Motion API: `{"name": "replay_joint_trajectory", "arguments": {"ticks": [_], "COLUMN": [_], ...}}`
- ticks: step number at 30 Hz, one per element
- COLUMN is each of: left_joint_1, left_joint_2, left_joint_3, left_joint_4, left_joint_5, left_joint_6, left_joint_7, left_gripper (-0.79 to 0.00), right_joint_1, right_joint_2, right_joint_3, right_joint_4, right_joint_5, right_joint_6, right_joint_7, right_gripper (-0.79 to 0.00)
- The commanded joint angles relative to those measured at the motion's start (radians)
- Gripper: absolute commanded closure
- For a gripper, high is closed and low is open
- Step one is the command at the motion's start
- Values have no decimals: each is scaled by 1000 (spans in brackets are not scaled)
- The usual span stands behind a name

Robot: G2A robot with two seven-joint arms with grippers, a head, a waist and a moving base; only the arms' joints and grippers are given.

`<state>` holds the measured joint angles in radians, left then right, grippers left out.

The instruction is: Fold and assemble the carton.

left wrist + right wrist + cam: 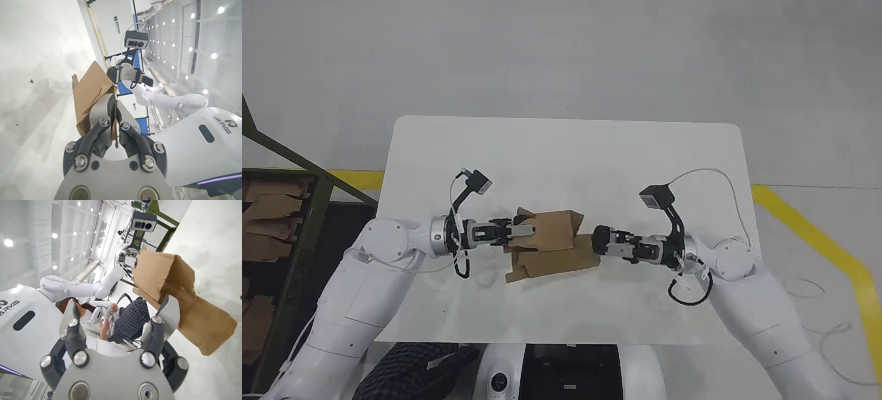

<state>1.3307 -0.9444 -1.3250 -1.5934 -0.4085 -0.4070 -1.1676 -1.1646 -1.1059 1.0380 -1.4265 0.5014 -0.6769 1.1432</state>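
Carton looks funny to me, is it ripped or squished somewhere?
Yes. The carton has a torn, jagged flap edge right where the left gripper pinches it between its fingers, and its panels look creased instead of flat.

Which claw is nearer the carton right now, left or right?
Left. The left claw is shut on a flap of the carton, so it touches it. The right claw is open at the carton's opposite end, beside the cardboard, gripping nothing.
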Motion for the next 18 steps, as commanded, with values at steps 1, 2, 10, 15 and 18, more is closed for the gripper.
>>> {"name": "replay_joint_trajectory", "arguments": {"ticks": [1,2,10,15,18], "left_joint_1": [1,2,12,16,16], "left_joint_2": [0,0,2,3,3], "left_joint_3": [5,7,3,2,4], "left_joint_4": [-5,-7,-21,-26,-32], "left_joint_5": [-3,-6,-25,-38,-50], "left_joint_6": [-1,0,1,4,8], "left_joint_7": [-5,-9,-22,-23,-31], "left_gripper": [0,0,0,0,0], "right_joint_1": [19,29,91,102,108], "right_joint_2": [-4,-6,-22,-26,-30], "right_joint_3": [-13,-20,-63,-85,-96], "right_joint_4": [14,22,72,82,94], "right_joint_5": [-11,-16,-25,-18,-14], "right_joint_6": [-2,-3,-4,2,1], "right_joint_7": [-3,-4,-4,1,1], "right_gripper": [-686,-683,-582,-563,-536]}}
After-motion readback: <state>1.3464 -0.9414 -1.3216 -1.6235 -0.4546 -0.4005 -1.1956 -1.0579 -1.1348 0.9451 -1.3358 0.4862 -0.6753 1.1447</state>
